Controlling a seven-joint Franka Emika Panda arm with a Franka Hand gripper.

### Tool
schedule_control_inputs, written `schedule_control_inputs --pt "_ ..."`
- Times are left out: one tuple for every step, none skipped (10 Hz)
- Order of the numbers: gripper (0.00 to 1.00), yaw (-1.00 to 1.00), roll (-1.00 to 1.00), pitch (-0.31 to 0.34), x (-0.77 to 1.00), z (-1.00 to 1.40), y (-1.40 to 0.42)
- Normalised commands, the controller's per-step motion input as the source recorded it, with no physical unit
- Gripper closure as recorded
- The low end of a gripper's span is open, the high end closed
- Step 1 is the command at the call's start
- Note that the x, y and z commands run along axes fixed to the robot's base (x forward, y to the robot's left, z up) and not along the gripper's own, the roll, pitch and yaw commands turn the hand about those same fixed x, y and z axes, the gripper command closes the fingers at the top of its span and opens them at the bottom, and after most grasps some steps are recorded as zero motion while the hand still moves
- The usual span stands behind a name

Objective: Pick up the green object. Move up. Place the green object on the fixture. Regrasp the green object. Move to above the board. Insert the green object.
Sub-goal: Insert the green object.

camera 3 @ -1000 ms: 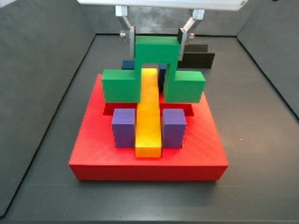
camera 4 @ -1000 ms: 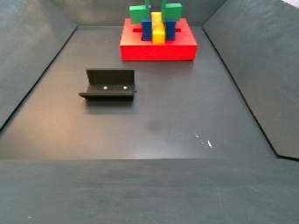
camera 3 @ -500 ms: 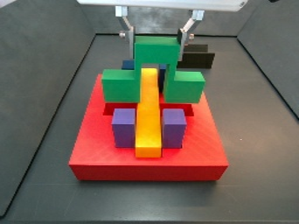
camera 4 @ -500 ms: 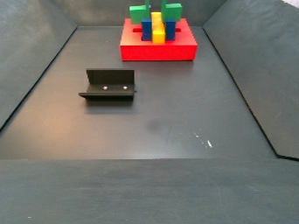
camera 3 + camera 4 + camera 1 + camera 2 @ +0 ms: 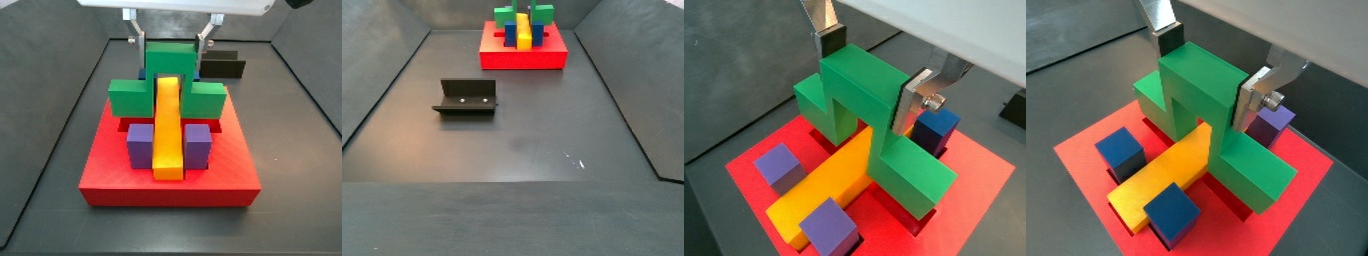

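Observation:
The green object [image 5: 168,88] is held upright just above the red board [image 5: 168,178] and straddles the middle of the long yellow bar [image 5: 167,125]. Its legs hang just above the board on both sides of the bar. My gripper [image 5: 171,45] hangs over the board's middle, shut on the green object's top block. In both wrist views the silver fingers [image 5: 913,96] [image 5: 1251,100] sit against opposite faces of the green object [image 5: 865,85] [image 5: 1200,85]. The black fixture [image 5: 466,97] stands apart on the floor, empty.
Two purple blocks [image 5: 140,142] flank the yellow bar at the board's near end. Blue blocks [image 5: 1122,150] stand beside the bar behind the green object. Dark walls [image 5: 54,90] enclose the grey floor [image 5: 516,150]. The board [image 5: 523,58] lies at the far end.
The gripper and the green object have shifted together slightly sideways with the yellow bar. The fixture and the purple and blue blocks have not moved.

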Motion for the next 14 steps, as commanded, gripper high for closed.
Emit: schedule_control_inputs --pt "1.00 0.00 0.01 -0.020 0.00 -0.14 -0.09" --pt "1.00 0.00 0.00 -0.026 0.07 -0.19 -0.14" --pt "1.00 0.00 0.00 -0.029 0.13 -0.22 -0.15" --pt "1.00 0.00 0.00 0.000 0.15 -0.16 -0.08" --pt "1.00 0.00 0.00 0.000 0.16 -0.14 0.00" --pt "1.00 -0.01 0.02 0.000 0.20 -0.08 0.00" --pt "1.00 -0.08 0.04 0.001 0.20 0.00 0.00" --pt "1.00 -0.14 0.09 0.004 0.13 0.00 0.00" --pt "1.00 -0.15 0.12 0.000 0.12 0.00 0.00" --pt "1.00 -0.15 0.17 0.000 0.08 -0.03 0.00" --pt "1.00 -0.06 0.25 0.000 0.00 -0.05 0.00" --pt "1.00 -0.03 0.25 0.000 0.00 -0.02 0.06" --pt "1.00 0.00 0.21 0.000 0.00 0.00 0.00" --pt "1.00 0.00 0.11 0.000 -0.01 -0.03 0.00"
